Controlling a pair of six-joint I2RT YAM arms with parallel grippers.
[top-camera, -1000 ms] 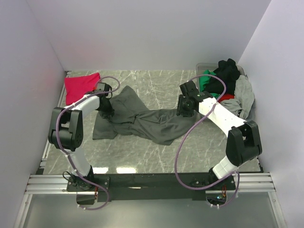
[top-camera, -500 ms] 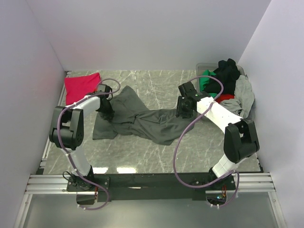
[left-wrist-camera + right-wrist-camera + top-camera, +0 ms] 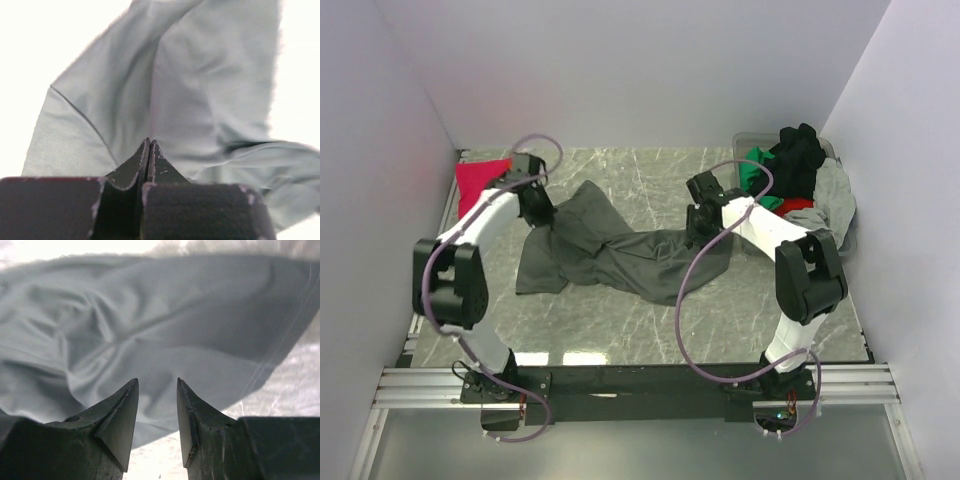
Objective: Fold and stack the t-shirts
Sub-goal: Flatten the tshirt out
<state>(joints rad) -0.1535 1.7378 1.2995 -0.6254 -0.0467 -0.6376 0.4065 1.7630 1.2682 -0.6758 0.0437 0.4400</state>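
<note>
Charcoal t-shirt (image 3: 620, 255) edge pinched in left claw (image 3: 149, 142); right claw (image 3: 156, 390) agape near hem

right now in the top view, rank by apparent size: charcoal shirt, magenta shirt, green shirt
1. charcoal shirt, spread out
2. magenta shirt, partly behind the left arm
3. green shirt, mostly buried

Charcoal t-shirt (image 3: 620, 255) rumpled at centre, magenta t-shirt (image 3: 475, 185) far left, tub (image 3: 744, 140) of piled shirts (image 3: 800, 160) far right.
</note>
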